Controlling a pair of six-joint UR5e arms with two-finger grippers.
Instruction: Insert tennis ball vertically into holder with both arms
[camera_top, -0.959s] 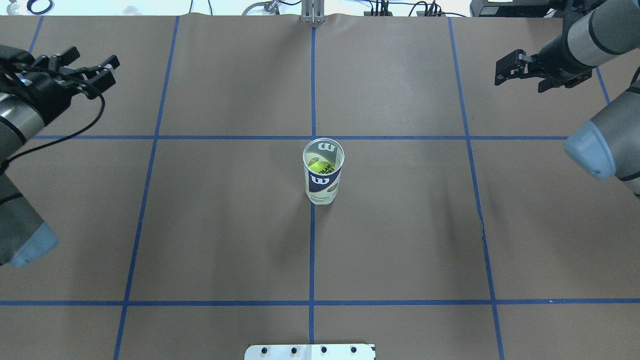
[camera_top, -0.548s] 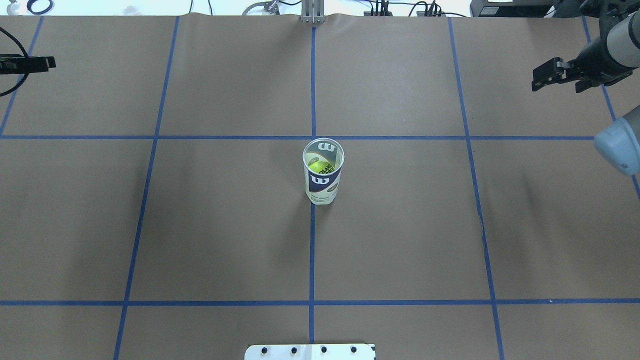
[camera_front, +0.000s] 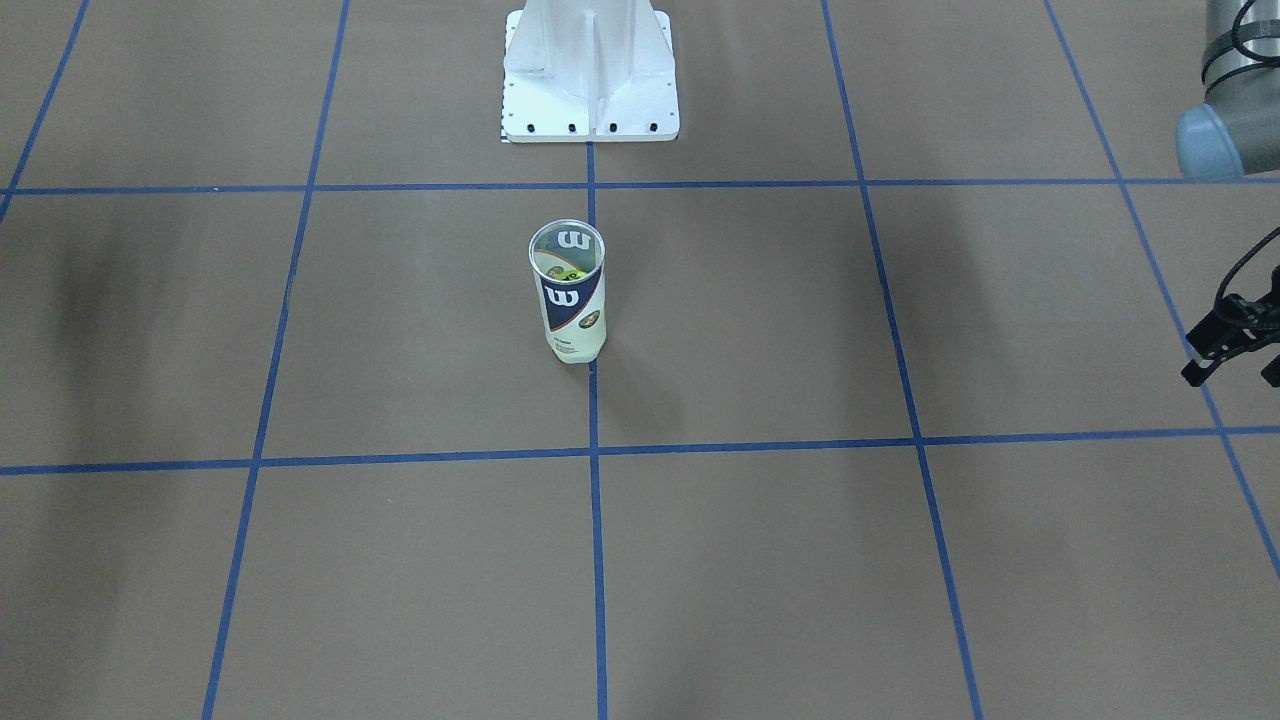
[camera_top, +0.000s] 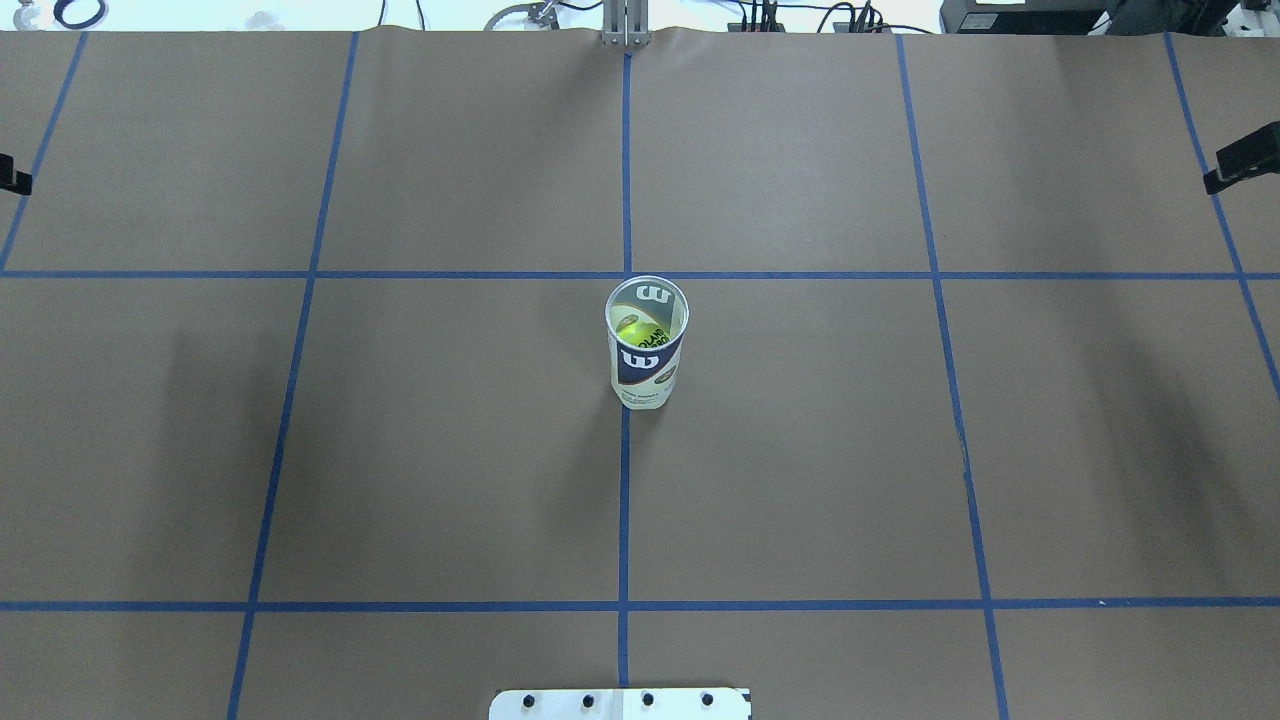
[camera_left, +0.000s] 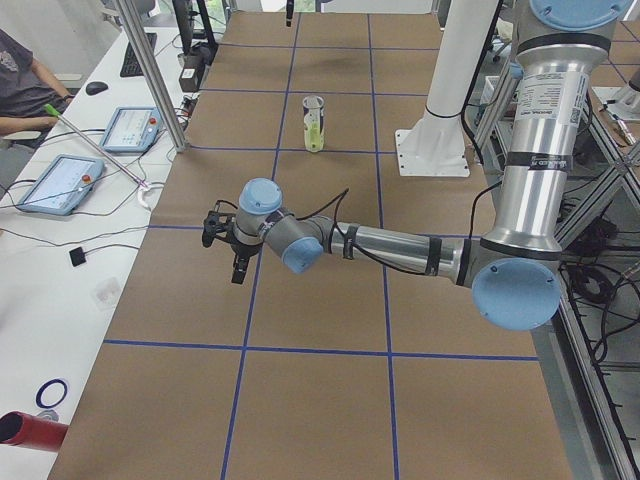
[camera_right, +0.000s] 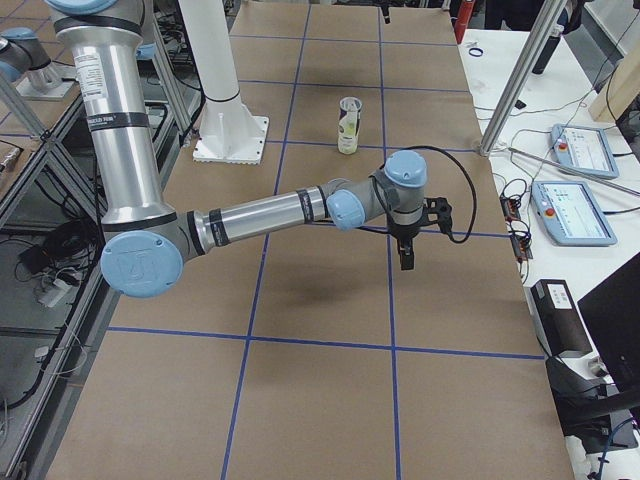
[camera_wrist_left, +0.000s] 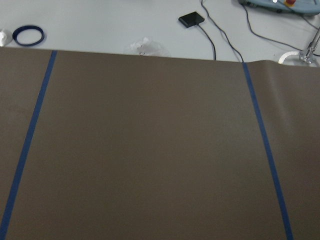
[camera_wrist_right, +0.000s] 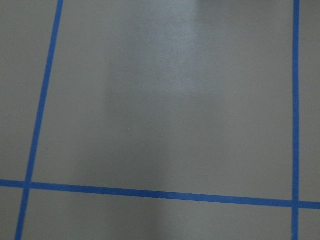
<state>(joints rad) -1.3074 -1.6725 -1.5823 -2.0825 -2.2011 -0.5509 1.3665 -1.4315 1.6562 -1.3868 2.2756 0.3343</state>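
The holder, a clear can with a navy "W" label, stands upright at the table's centre; it also shows in the front-facing view. A yellow-green tennis ball lies inside it, seen through the open top. My left gripper is open and empty, far off at the table's side. Only a black tip of it shows at the overhead view's left edge. Of my right gripper only one finger shows at the overhead view's right edge. This gripper is open too.
The white pedestal base stands behind the can. Brown paper with blue tape lines covers the table. Tablets and cables lie on the white bench along one side of the table.
Both arms have pulled outward and away from the centre, nearly out of the overhead view. The can and the ball inside it have not moved.
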